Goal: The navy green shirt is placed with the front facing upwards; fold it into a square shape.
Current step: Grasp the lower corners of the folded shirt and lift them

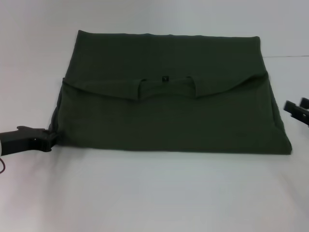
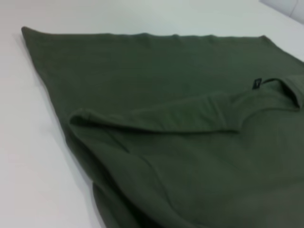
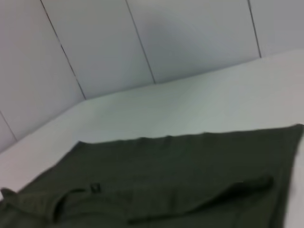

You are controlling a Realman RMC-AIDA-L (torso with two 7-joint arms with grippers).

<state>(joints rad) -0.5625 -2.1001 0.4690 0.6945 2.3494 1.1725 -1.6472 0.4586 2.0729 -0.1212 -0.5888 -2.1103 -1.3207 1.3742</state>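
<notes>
Head view: the navy green shirt lay on the white table, already folded once, its near half brought over the far half so that the plain back faced up and no print showed. The collar with its small tag pointed away from me; the long axis ran from my left to my right. My left gripper touched the near left corner of the cloth, though I could not tell whether its jaws were apart or closed on the fabric. My right gripper stood just beside the right edge, clear of the cloth, jaws part open. Left wrist view: the upper layer ended in a rolled edge over the flat lower layer, and the tag sat near the collar opening. Right wrist view: the shirt lay flat before a panelled wall, its far edge straight. I judged the lengthwise fold complete and the crosswise fold pending; the next move called for gripping the near long side at both corners and carrying it over the other, edges aligned, to approach a square.
</notes>
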